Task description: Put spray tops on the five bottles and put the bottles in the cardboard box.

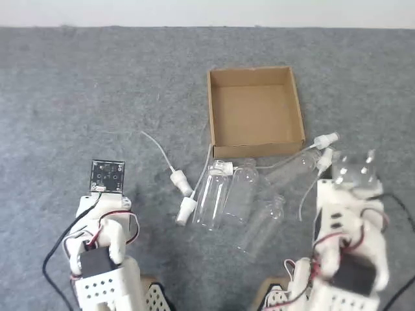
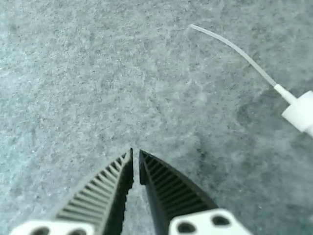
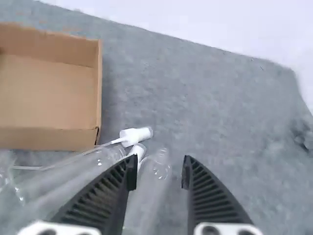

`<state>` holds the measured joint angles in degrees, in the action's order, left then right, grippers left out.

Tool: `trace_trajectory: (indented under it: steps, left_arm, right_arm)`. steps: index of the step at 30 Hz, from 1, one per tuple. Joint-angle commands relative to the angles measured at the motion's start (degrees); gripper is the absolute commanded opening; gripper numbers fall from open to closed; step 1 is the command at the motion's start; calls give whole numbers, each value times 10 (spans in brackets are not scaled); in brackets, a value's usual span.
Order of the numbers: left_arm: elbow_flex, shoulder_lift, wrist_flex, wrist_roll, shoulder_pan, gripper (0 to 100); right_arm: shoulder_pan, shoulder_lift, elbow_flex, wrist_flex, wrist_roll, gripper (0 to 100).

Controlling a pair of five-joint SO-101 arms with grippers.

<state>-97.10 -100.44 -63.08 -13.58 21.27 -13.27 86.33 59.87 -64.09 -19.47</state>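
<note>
The open cardboard box (image 1: 256,110) (image 3: 49,93) holds nothing. In front of it several clear bottles lie on the grey mat, among them one (image 1: 214,194) with a white top at its neck and one (image 1: 292,168) (image 3: 73,171) whose spray top (image 1: 326,139) (image 3: 134,134) points away from the box. Two loose spray tops (image 1: 181,180) (image 1: 187,210) with long tubes lie to their left; one (image 2: 301,110) shows in the left wrist view. My right gripper (image 3: 157,171) is partly open and holds nothing. Over bare mat, my left gripper (image 2: 136,159) is shut on nothing.
Another spray top (image 1: 324,159) lies near the rightmost bottle. A bare bottle (image 1: 262,223) lies nearest the arms. Grey mat (image 1: 78,97) stretches free to the left and behind the box.
</note>
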Motion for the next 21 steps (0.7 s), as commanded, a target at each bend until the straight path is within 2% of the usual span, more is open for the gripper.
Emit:
trace_trajectory:
  steps: [1,5,10,18,21]
  left_arm:
    - [4,-6,-4,-4,3,16]
    - [4,-4,-4,-4,3,16]
    - [4,-4,-4,-4,2,16]
    - [4,-4,-4,-4,2,16]
    - [4,-4,-4,-4,1,16]
  right_arm:
    - [-7,-263,-156,-54,33,179]
    - [-11,-457,-221,-50,30,258]
    - [-12,-637,-261,13,40,256]
    - [-43,-813,-290,99,63,255]
    - [-60,-853,-291,129,62,218]
